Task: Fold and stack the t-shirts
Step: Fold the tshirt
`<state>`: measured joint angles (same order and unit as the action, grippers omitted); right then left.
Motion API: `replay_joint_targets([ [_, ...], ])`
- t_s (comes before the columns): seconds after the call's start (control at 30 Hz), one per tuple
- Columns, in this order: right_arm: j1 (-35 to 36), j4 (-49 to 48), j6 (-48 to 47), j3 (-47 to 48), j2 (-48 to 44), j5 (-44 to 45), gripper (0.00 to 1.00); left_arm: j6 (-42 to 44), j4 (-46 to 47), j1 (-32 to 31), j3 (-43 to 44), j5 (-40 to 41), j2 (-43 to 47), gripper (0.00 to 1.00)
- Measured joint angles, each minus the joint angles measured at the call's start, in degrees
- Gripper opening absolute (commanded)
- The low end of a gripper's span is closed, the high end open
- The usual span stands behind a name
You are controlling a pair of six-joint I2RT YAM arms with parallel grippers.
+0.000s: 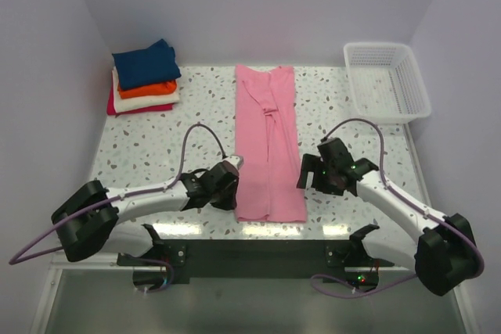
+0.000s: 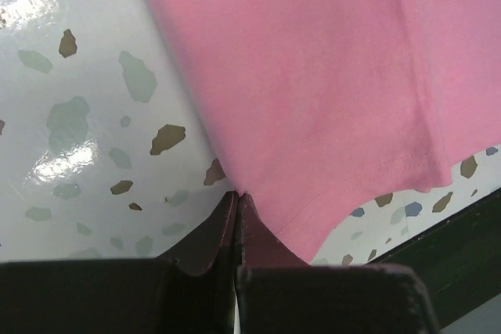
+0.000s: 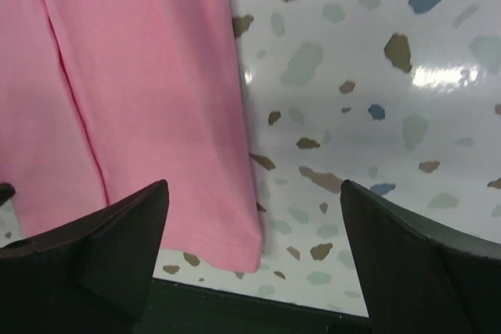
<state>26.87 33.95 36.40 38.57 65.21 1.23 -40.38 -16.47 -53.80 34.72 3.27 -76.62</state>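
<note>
Left arm (image 1: 149, 193): you had it stretched low over the bench (image 1: 149, 146), running from the near-left corner toward the centre, its wrist at the left edge of the pink t-shirt (image 1: 270, 138).
Left fingers (image 2: 207, 244): pressed together, their tips touching the shirt's left edge near the hem corner. You could not tell from the wrist view whether any cloth was caught between them.
Right arm (image 1: 391, 197): you had it reaching in from the near-right corner, elbow low, its wrist just beside the shirt's right edge.
Right fingers (image 3: 117, 240): spread wide and holding nothing, poised above the shirt's near-right hem corner and the bare bench beside it.
Pink t-shirt: one, lying flat at the centre of the bench, folded lengthwise into a long strip, with its hem toward you and its collar end at the far side.
Folded stack: four t-shirts at the far-left corner, from the top navy blue (image 1: 145, 62), orange (image 1: 149, 89), cream-white (image 1: 145, 102) and red (image 1: 129, 108).
T-shirt count: five in all, one laid out and four stacked, well apart.
Basket (image 1: 387, 80): one, white mesh, at the far-right corner.
Arm count: two.
</note>
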Motion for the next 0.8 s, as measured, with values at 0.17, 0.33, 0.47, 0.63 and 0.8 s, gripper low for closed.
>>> replay_joint_targets([
  [0.17,3.0,1.5,3.1,-4.9,-4.9,-2.6,0.93,-1.1,-0.4,0.0,-2.2,-1.7,3.3,0.34],
  [0.33,5.8,2.4,6.1,-8.7,-7.9,-4.9,0.89,-1.3,-2.6,0.0,-2.6,-3.1,7.1,0.52],
  [0.47,7.4,2.5,7.8,-10.8,-8.4,-6.0,0.88,-0.8,-3.6,0.0,-2.4,-4.0,7.3,0.59],
  [0.63,8.9,2.2,9.2,-12.2,-8.4,-7.0,0.8,-0.7,-3.7,0.0,-2.6,-5.5,6.5,0.62],
  [0.8,9.6,0.7,10.6,-13.2,-8.7,-8.3,0.73,-1.0,-2.9,-0.2,-4.1,-6.9,6.0,0.58],
])
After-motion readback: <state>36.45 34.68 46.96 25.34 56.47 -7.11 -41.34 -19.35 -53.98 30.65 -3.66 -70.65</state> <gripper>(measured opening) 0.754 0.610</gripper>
